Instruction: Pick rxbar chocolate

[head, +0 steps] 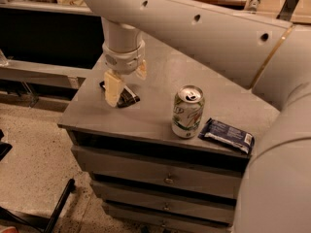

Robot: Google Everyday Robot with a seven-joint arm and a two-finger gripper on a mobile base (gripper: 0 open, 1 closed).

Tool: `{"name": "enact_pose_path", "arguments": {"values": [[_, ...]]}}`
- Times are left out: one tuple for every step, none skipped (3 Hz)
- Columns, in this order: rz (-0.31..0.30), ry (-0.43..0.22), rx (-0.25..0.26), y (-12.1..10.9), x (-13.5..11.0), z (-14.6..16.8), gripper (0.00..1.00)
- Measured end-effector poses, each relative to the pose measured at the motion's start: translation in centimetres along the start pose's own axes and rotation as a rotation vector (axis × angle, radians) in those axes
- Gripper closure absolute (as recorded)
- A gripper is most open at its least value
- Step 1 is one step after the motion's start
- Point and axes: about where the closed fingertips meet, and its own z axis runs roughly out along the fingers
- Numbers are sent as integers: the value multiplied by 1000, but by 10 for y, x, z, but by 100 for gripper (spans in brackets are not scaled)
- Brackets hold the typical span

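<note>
The rxbar chocolate (128, 97) is a small flat black bar lying on the left part of the grey cabinet top (155, 81). My gripper (126, 80) hangs straight down over it from the big cream arm. It is open. One cream finger (111, 88) stands at the bar's left end and hides part of it. The other finger (142, 70) stands behind the bar to the right. The bar lies between them on the surface.
A green and white soda can (187, 111) stands upright near the front edge. A dark blue wrapped bar (227, 135) lies to its right at the front corner. Drawers (165, 178) sit below the top. A dark shelf (43, 42) and floor lie to the left.
</note>
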Motion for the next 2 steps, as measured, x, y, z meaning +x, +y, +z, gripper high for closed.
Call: {"name": "enact_pose_path", "arguments": {"values": [[0, -3, 1, 0, -1, 0, 0], [72, -21, -27, 4, -5, 9, 0]]}}
